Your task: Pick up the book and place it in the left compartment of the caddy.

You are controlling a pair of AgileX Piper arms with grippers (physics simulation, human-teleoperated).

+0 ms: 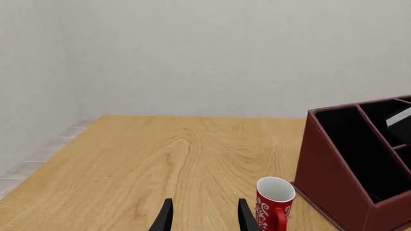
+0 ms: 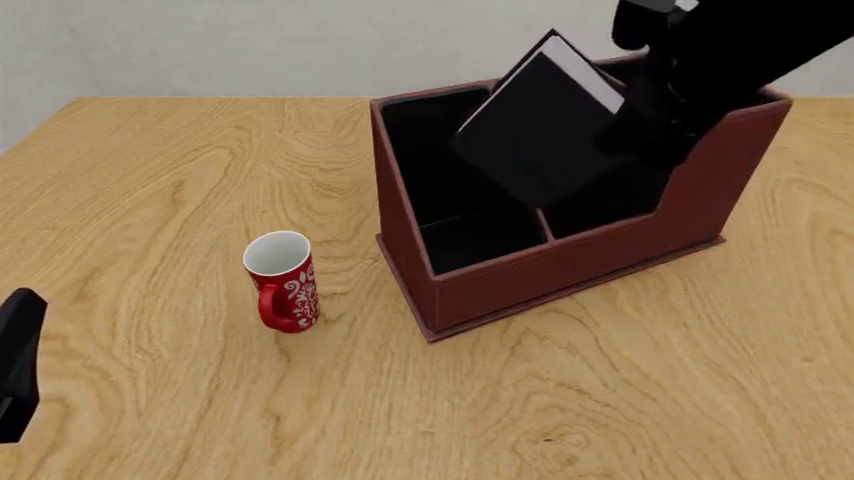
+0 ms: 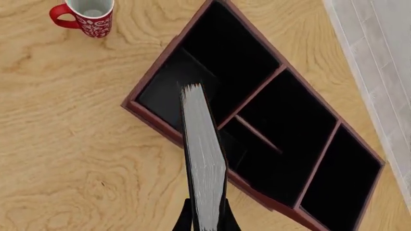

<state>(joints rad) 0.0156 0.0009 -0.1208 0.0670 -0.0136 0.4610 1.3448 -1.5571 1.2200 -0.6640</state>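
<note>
The black book (image 2: 541, 130) hangs tilted over the dark red-brown caddy (image 2: 561, 275), with my right gripper (image 2: 638, 115) shut on its upper right edge. Its lowest corner dips inside the caddy near the divider beside the left compartment (image 2: 434, 165). In the right wrist view the book's white page edges (image 3: 204, 159) run from my right gripper (image 3: 205, 219) out over the left compartment (image 3: 218, 53). My left gripper (image 1: 205, 219) stands open and empty low over the table, well to the left of the caddy (image 1: 334, 168).
A red mug (image 2: 283, 285) with a white pattern stands upright on the wooden table, a little left of the caddy's front corner and well to the right of my left gripper's fingers (image 1: 247, 216). A part of the left arm (image 2: 16, 365) shows at the table's near left edge.
</note>
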